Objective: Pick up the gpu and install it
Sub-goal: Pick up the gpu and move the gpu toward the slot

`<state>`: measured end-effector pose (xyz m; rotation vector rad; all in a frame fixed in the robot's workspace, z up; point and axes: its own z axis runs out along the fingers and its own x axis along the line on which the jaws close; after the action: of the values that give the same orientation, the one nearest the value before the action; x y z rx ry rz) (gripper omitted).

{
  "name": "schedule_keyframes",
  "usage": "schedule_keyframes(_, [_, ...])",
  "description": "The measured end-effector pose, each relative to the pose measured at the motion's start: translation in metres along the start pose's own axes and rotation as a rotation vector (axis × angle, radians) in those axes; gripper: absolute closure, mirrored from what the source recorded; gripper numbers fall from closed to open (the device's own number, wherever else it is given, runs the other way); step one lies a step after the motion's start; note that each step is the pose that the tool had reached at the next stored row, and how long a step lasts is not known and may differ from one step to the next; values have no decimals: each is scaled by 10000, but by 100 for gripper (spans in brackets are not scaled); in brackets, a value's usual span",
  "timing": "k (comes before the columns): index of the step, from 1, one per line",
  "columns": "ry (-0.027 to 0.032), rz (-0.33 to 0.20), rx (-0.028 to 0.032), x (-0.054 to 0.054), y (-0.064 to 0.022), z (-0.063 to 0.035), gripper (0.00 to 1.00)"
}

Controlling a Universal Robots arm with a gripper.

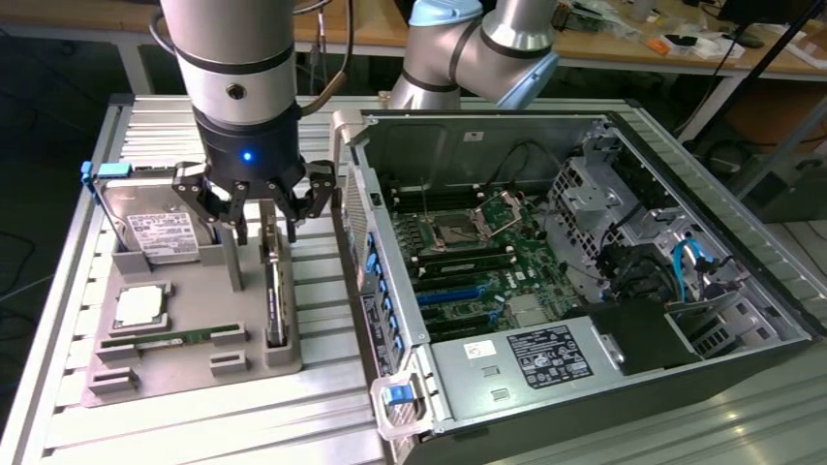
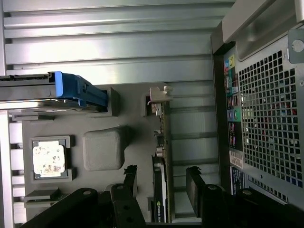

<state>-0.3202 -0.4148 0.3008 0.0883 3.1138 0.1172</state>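
A ribbed metal table (image 1: 168,426) lies under the jaws and carries everything. The open computer case (image 1: 491,145) lies on its side well off the jaws toward the exterior view's right, with its motherboard bare; its perforated rear panel (image 2: 270,118) shows in the wrist view just past one finger. The robot arm (image 1: 239,58) comes straight down over the grey parts tray (image 1: 194,291), which sits directly beneath the jaws and beside the case. On the tray, the silver hard drive in its blue frame (image 1: 155,228) rests near the jaws on the side away from the case; in the wrist view its blue end (image 2: 71,90) is ahead of the fingers and off to that side. The gpu (image 1: 275,291) stands on edge in a tray slot, right below the gripper (image 1: 265,231). In the wrist view the gripper (image 2: 161,183) has its jaws spread wide, one finger on each side of the gpu (image 2: 160,156), with a gap on both sides and nothing pinched. A processor chip (image 1: 139,305) and a narrow green RAM stick (image 1: 174,339) lie farther from the jaws, beyond the hard drive's near end.
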Motion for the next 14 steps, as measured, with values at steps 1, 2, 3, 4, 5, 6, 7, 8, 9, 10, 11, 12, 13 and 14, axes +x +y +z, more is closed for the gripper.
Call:
schedule_keyframes(1, [0,0,0,0,0,0,46])
schedule_keyframes(2, [0,0,0,0,0,0,46])
schedule_keyframes(3, [0,0,0,0,0,0,46])
schedule_keyframes(4, [-2,-1,-2,0,0,6,46])
schedule_keyframes(5, [-2,0,-1,0,-1,13,46])
schedule_keyframes(6, [0,0,0,1,-3,19,46])
schedule_keyframes(7, [-1,-1,-1,0,-8,31,46])
schedule_keyframes(8, [2,-1,1,0,-22,45,46])
schedule_keyframes(9, [0,0,-1,0,-32,53,46])
schedule_keyframes(10, [-1,0,-2,0,-39,61,46])
schedule_keyframes(11, [-1,0,-1,-1,-46,67,46])
schedule_keyframes(12, [0,0,-1,-1,-55,75,46])
schedule_keyframes(13, [2,0,1,-1,-64,81,46])
schedule_keyframes(14, [1,0,0,-1,-75,89,46])
